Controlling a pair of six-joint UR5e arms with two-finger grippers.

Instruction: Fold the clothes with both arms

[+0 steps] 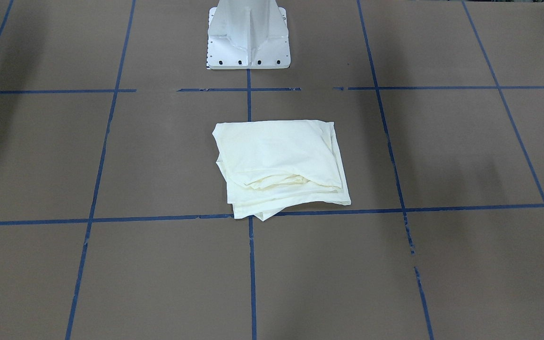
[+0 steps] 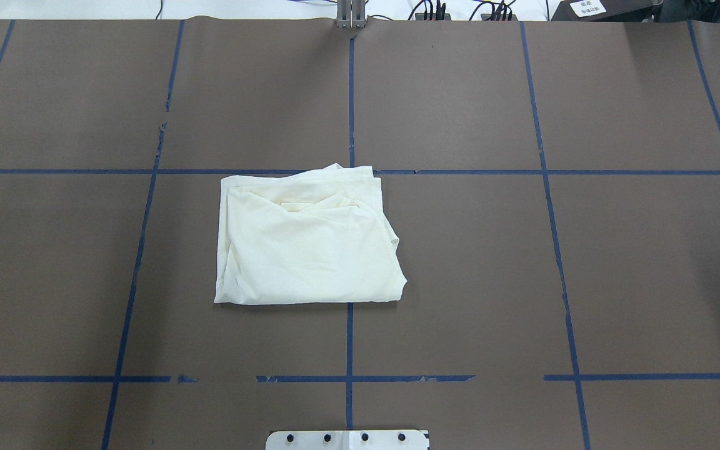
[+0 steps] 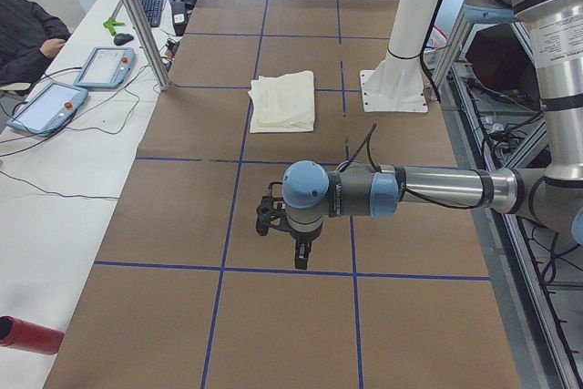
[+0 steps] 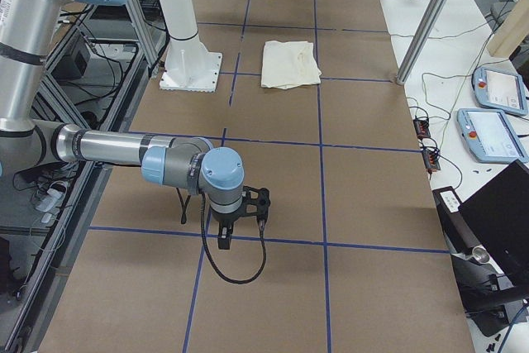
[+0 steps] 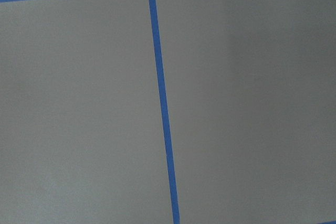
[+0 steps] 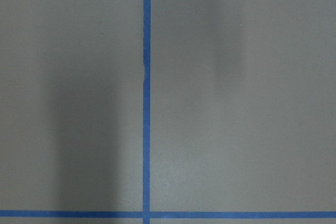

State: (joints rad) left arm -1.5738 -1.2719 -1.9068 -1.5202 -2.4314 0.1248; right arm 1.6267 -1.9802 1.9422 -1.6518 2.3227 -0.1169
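the folded cream-white cotton shirt (image 2: 307, 240) is being displayed centre-frame on the brown paper-covered surface (image 2: 522, 281), apparently finished, so the black left tool (image 3: 300, 259) and black right tool (image 4: 224, 240) are being held well apart from it; whether they are clenched cannot be told.

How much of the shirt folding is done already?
Nearly all of it, it seems. Done: the shirt lies folded in a small layered stack, plain side up. In hand: nothing; the left arm and the right arm hang over bare table, far from it. Left: perhaps tidying the edge away from the robot, where layers poke out unevenly.
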